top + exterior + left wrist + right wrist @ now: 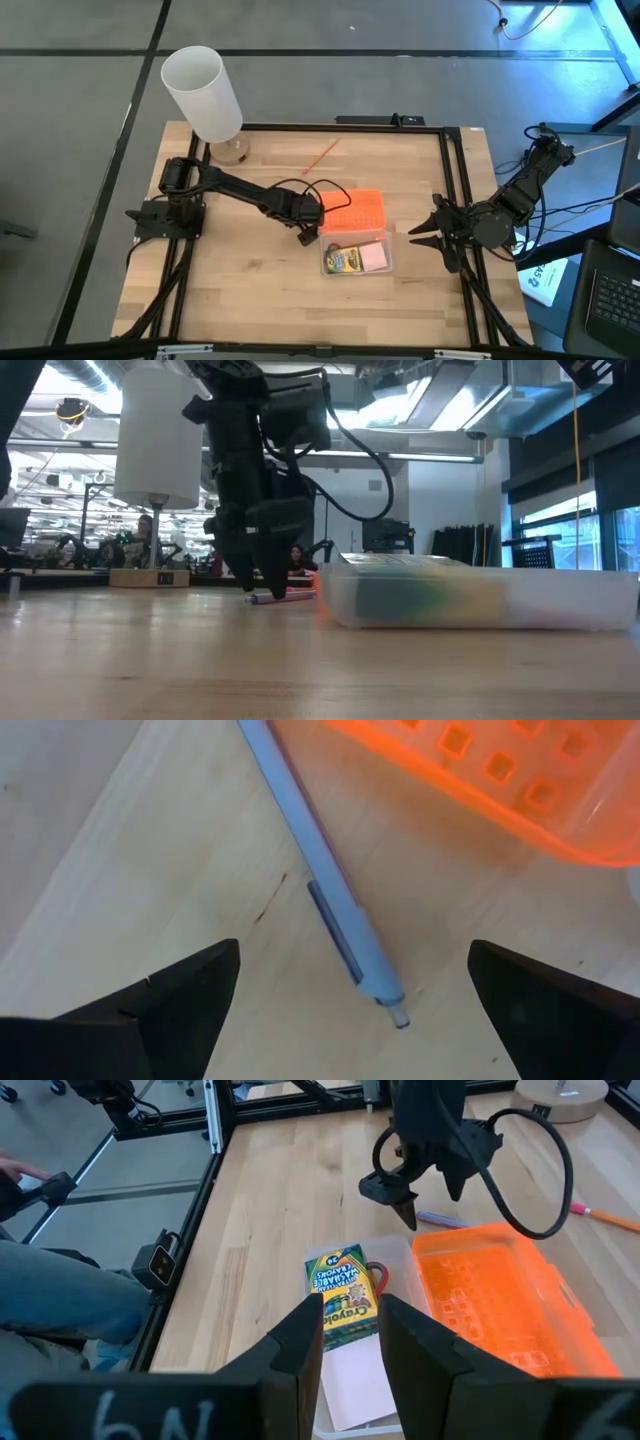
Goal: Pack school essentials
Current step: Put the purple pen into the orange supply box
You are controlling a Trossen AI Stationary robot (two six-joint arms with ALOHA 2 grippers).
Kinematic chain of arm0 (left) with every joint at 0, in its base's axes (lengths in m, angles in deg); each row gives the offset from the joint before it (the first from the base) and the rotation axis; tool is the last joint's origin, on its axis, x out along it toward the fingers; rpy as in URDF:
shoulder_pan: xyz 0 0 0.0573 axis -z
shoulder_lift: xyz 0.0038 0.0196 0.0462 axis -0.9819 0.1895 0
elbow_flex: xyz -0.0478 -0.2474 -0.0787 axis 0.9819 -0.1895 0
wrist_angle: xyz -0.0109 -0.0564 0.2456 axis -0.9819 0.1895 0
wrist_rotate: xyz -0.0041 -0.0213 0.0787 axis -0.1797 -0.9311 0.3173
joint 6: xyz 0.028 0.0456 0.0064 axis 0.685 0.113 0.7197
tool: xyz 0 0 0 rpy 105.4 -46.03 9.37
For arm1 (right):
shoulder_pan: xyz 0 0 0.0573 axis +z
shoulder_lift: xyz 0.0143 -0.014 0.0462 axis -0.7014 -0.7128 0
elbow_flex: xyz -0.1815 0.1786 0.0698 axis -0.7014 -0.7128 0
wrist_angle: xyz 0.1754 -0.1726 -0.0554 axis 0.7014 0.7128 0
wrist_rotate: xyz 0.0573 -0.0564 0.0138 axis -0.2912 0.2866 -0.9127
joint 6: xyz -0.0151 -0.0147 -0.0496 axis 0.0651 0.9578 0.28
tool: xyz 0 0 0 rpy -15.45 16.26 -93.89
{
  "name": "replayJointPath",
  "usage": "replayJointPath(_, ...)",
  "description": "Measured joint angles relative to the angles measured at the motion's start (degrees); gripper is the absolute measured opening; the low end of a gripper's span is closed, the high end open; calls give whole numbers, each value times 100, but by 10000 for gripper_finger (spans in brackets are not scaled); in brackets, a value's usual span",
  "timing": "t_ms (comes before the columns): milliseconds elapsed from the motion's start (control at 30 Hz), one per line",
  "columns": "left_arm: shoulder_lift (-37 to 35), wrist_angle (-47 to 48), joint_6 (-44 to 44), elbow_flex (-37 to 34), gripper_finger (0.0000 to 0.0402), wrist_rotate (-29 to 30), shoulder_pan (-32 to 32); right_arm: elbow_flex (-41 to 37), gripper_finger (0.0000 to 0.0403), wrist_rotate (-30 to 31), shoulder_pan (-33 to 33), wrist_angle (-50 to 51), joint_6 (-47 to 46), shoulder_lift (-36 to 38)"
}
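Note:
A blue-grey pen (330, 890) lies flat on the table beside the orange lid (500, 770). My left gripper (353, 948) is open and points down over the pen's clip end, one finger on each side, touching nothing; the low view shows it (262, 588) just above the pen (268, 598). The clear box (388, 262) holds the green-and-yellow crayon box (340, 1295), a pale pink pad (350, 1385) and a red scissors handle (378, 1275). A red pencil (320, 156) lies near the far edge. My right gripper (418, 233) waits open at the right edge.
The orange lid (358, 210) lies flat directly behind the clear box. A tall white cylinder (205, 95) stands at the far left corner. Black frame rails (452, 180) run along the table's sides. Bare wood lies near and left of the box. A person's leg (60, 1295) shows beyond the table.

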Motion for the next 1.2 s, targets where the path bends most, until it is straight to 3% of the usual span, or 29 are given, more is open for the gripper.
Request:
replayJointPath(367,13,-20,-5,3,363,3,0,0,101,65,-2,2,544,2)
replayJointPath(633,328,-92,-9,42,334,-27,8,0,101,702,-1,54,603,-20)
replayJointPath(833,343,-123,-9,38,312,-31,33,0,101,855,-2,207,577,-20)
replayJointPath(1200,367,-159,-18,31,218,-72,48,0,101,861,-2,227,575,-20)
